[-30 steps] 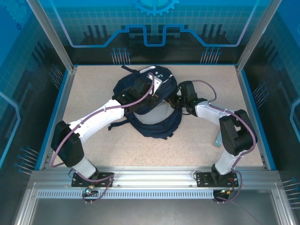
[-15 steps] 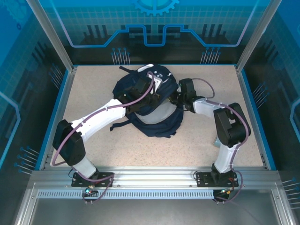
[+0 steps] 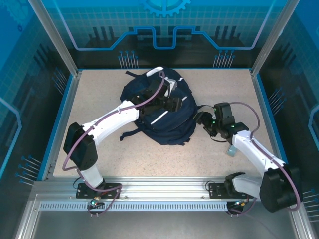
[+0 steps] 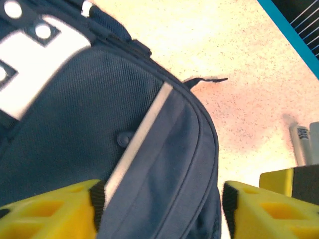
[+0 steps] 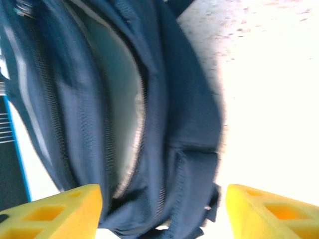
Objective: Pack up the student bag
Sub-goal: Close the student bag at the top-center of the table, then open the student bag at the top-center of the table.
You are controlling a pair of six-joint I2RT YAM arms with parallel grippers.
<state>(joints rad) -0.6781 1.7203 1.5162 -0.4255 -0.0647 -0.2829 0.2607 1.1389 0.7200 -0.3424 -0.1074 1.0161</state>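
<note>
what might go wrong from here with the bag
Both the left gripper and the right gripper are open with nothing held, so the narrow opening of the bag may sag shut. The loose strap by the left arm could snag. The right arm could knock the small grey item beside it.

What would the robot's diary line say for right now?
student bag: lying on table, one compartment partly open | left end effector: open, over bag | right end effector: open, facing bag's side

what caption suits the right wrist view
Open right claw facing the student bag, pale lining showing at its unzipped mouth
</note>
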